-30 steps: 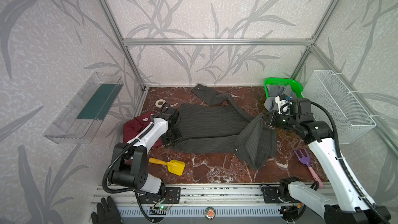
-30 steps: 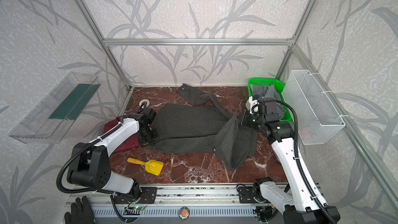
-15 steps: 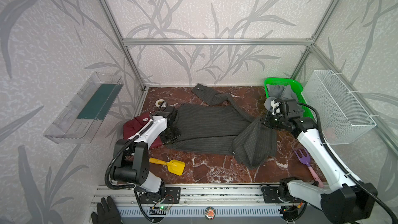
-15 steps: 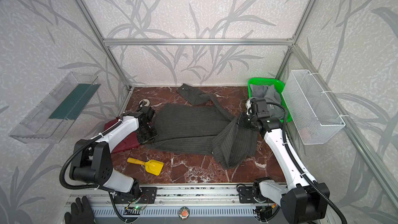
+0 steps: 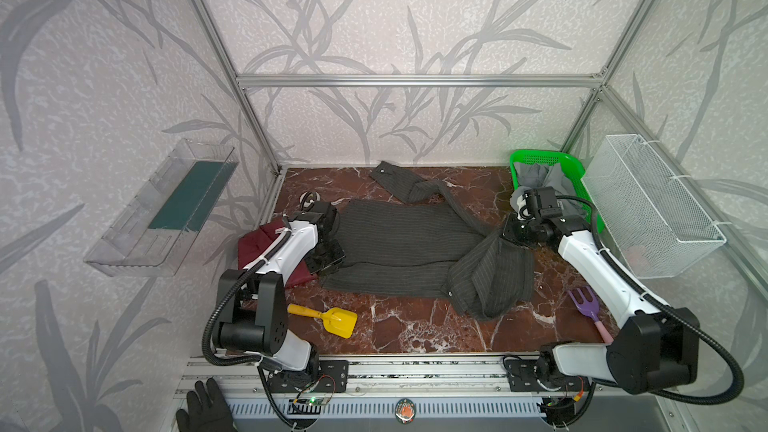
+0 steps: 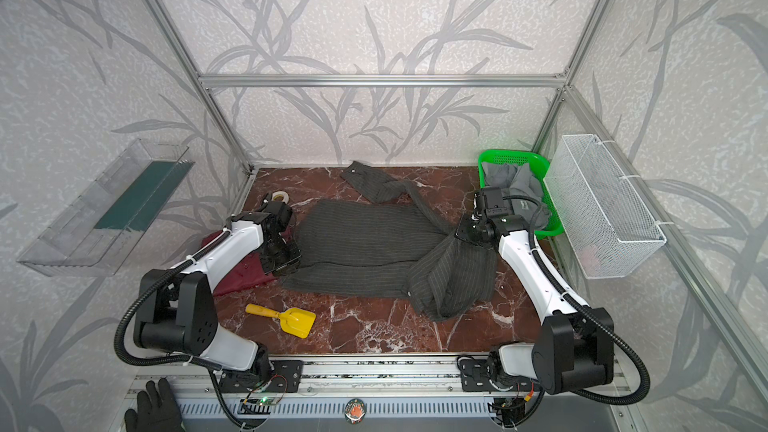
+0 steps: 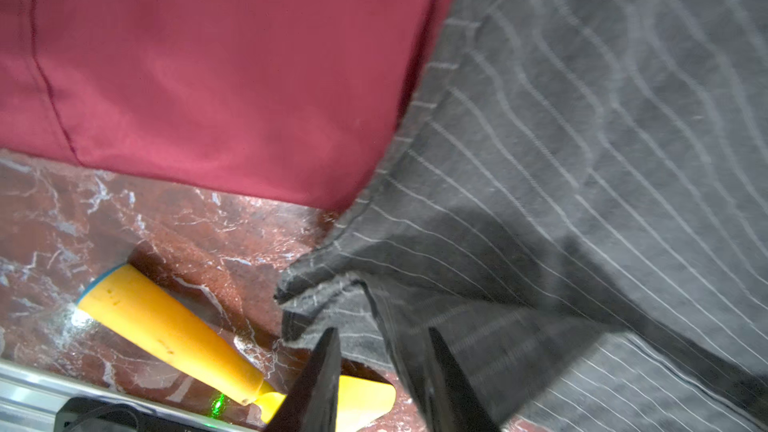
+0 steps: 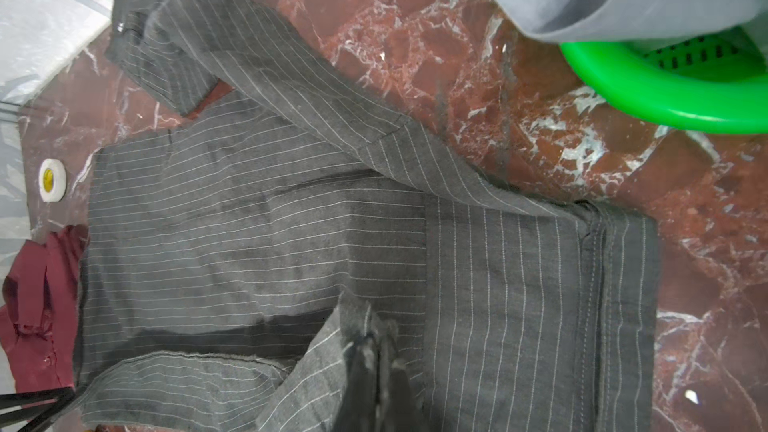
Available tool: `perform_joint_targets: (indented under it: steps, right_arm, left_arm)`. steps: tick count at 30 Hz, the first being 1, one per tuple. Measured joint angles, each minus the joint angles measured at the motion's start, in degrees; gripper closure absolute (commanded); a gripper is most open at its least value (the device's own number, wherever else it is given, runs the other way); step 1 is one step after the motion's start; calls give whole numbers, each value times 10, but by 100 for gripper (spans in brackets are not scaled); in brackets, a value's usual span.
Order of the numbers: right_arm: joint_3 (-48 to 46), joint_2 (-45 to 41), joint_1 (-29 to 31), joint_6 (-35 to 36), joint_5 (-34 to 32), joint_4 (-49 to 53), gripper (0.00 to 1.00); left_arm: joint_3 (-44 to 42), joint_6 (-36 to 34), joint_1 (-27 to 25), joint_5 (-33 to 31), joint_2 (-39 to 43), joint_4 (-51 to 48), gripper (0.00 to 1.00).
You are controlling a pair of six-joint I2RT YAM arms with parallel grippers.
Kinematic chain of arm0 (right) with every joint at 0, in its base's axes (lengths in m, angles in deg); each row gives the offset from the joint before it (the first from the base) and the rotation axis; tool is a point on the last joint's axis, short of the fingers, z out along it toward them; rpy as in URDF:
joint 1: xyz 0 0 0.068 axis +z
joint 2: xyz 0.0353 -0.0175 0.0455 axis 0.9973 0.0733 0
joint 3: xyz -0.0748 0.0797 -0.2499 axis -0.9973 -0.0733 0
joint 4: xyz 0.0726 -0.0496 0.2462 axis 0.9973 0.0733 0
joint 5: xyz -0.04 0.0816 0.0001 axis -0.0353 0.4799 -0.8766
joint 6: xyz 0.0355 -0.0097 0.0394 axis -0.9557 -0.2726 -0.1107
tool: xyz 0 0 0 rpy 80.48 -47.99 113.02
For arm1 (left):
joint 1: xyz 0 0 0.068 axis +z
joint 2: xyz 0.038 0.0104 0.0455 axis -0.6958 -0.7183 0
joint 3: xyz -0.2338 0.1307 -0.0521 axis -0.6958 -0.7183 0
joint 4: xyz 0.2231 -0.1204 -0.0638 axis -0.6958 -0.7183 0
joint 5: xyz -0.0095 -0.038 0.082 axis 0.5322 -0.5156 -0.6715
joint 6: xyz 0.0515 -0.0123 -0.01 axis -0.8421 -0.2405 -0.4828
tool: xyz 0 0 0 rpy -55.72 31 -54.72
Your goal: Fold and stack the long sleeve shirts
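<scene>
**Pinstriped shirt lying spread between the two arms**

The charcoal pinstriped shirt (image 5: 399, 243) is lying spread across the middle of the marble tabletop (image 5: 415, 330). One sleeve is trailing toward the upper centre, and the shirt's right end is bunching into a heap. The right fingers (image 8: 363, 371) are standing narrow, pinching a fold that is tenting up from that heap. The left fingers (image 7: 324, 380) are standing parted at the shirt's left hem, with cloth hanging loose in the gap. The maroon shirt (image 5: 257, 238) is lying at centre left, touching the pinstriped hem. The light grey shirt (image 5: 540, 172) is sitting in the green basket (image 5: 540, 155) at upper right. A yellow toy shovel (image 5: 332, 317) is lying below the left arm.
</scene>
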Motion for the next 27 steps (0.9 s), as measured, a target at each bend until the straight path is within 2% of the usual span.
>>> perform_joint_targets:
  steps: [1, 2, 7, 13, 19, 27]
  right_arm:
    - [0, 1, -2, 0, 2, 0, 55]
    - [0, 1, -3, -2, 3, 0, 52]
    - [0, -14, -6, -18, 6, 11, 46]
    - [-11, -36, -6, -42, -6, 70, 46]
    - [-95, -57, -6, -77, -45, 103, 48]
    - [-134, -4, -6, -113, -75, 91, 50]
  left_arm:
    - [3, 0, 0, 6, 2, 3, 63]
    - [6, 1, 0, 14, 6, 5, 62]
    - [17, 6, -6, 42, 3, 14, 62]
    - [26, 13, -16, 64, -45, 40, 62]
    - [26, 17, -18, 74, -80, 61, 62]
    - [16, 16, -20, 81, -94, 81, 62]
